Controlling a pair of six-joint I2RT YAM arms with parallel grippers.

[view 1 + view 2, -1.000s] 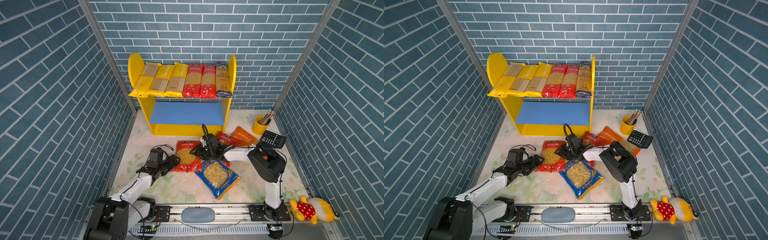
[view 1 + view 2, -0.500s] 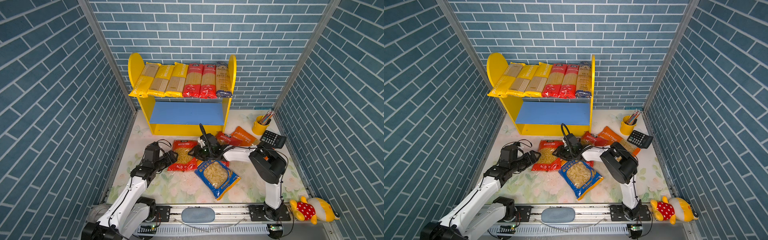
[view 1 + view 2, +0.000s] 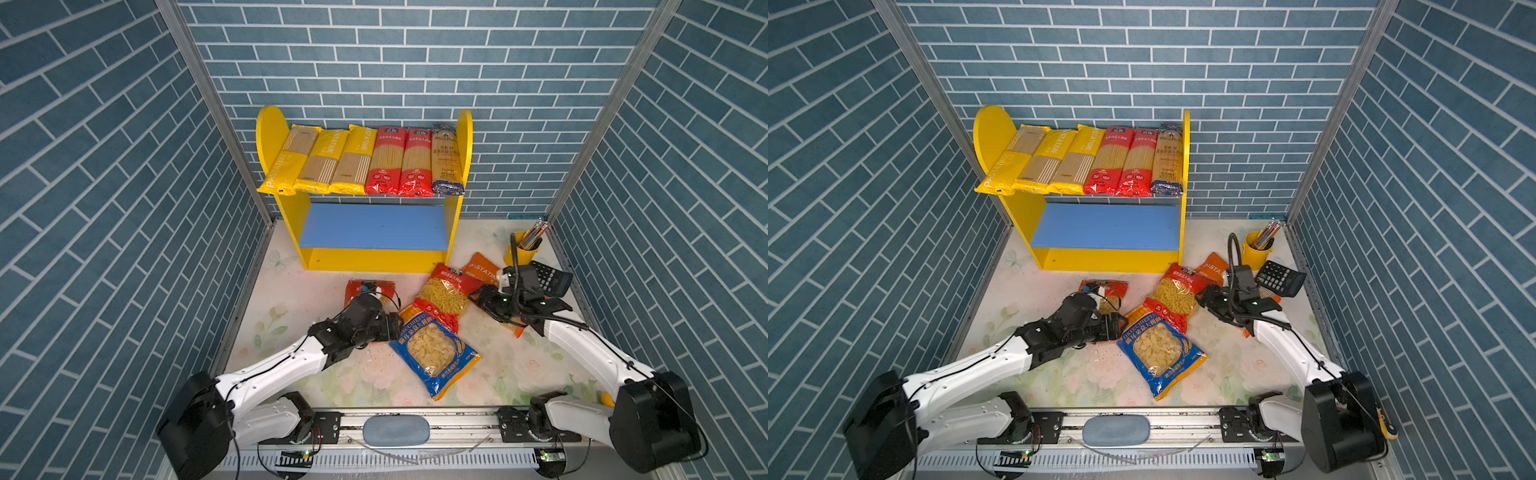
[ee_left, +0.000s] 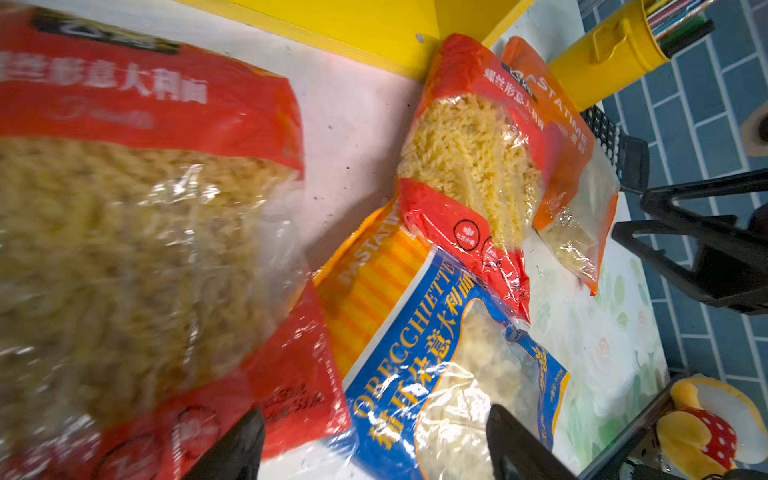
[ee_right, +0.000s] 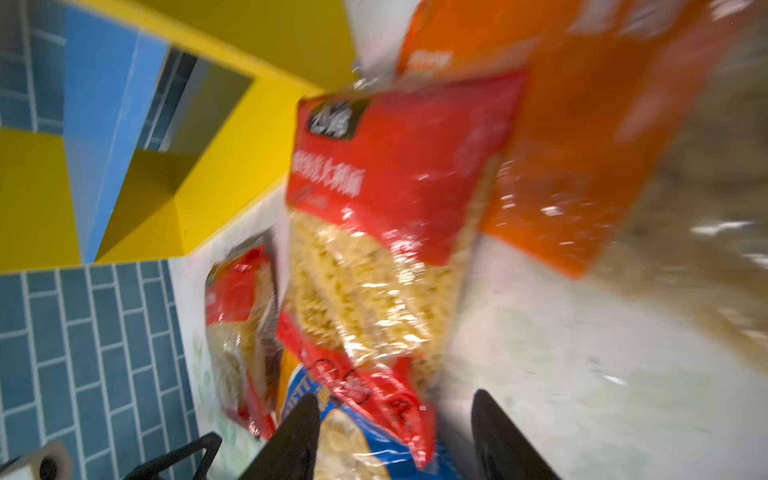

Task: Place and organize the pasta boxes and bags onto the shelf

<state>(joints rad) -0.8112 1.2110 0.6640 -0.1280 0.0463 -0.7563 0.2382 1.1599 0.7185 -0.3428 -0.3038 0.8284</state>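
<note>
As we look past the left gripper (image 4: 374, 415), its jaws stand wide above the blue orecchiette bag (image 4: 436, 374); the right gripper (image 5: 395, 399) gapes beside a red fusilli bag (image 5: 374, 232), while six spaghetti packs (image 3: 390, 162) line the top board of the shelf (image 3: 374, 226)

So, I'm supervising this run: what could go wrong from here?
1. The middle red bag lies over the blue bag; lifting either may drag the other.
2. The right gripper works near the calculator and pencil cup; a swing could knock them.
3. The spaghetti packs overhang the shelf front; a bump might slide them off.
</note>
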